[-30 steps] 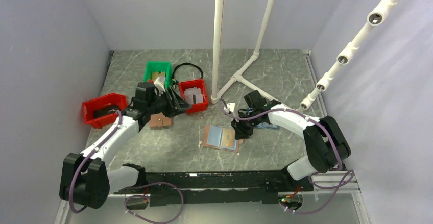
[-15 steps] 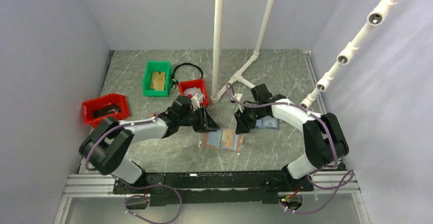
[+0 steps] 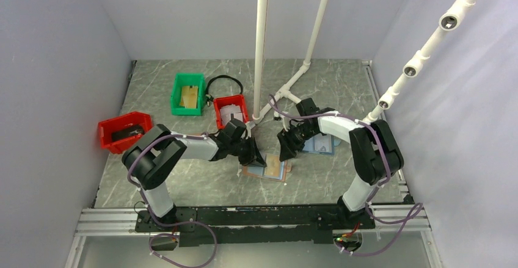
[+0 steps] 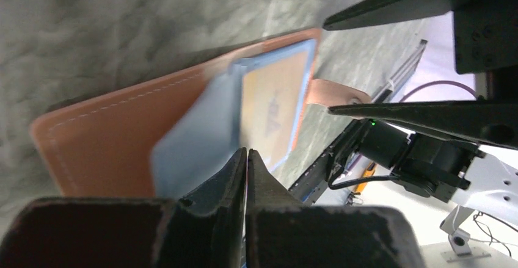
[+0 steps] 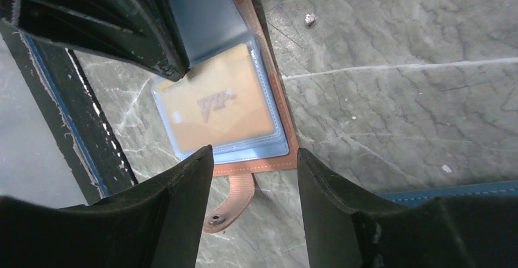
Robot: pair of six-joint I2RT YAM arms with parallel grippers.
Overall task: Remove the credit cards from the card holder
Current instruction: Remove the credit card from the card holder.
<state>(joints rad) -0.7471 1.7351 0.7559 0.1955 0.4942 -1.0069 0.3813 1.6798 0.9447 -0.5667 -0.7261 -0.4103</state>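
Card holder (image 3: 267,170), brown outside with a light blue lining, lies open and flat on the grey marbled table (image 3: 342,91), just ahead of the middle of the arms' base rail. Both arms reach inward and meet over it. The left gripper (image 3: 255,157) comes in low from the left over the holder's left half. In the left wrist view its jaws are drawn almost together, with only a thin slit between the tips. A blurred blue flap sits right at them, and whether it is pinched cannot be told. The right gripper (image 3: 286,153) hangs over the holder's right edge with its jaws apart and nothing between them. In the right wrist view the two fingers (image 5: 183,207) straddle the brown border and the snap tab (image 5: 229,204), which sticks out onto the table.

An orange-tan card (image 5: 217,106) with faint lettering sits inside the blue pocket of the right half, fully seated.

An all-blue holder (image 3: 321,144) lies beside the right arm. A green bin (image 3: 187,94) and two red bins (image 3: 124,131) (image 3: 231,110) stand at the left and centre rear, near a black cable loop (image 3: 224,83) and white pipes (image 3: 261,48).
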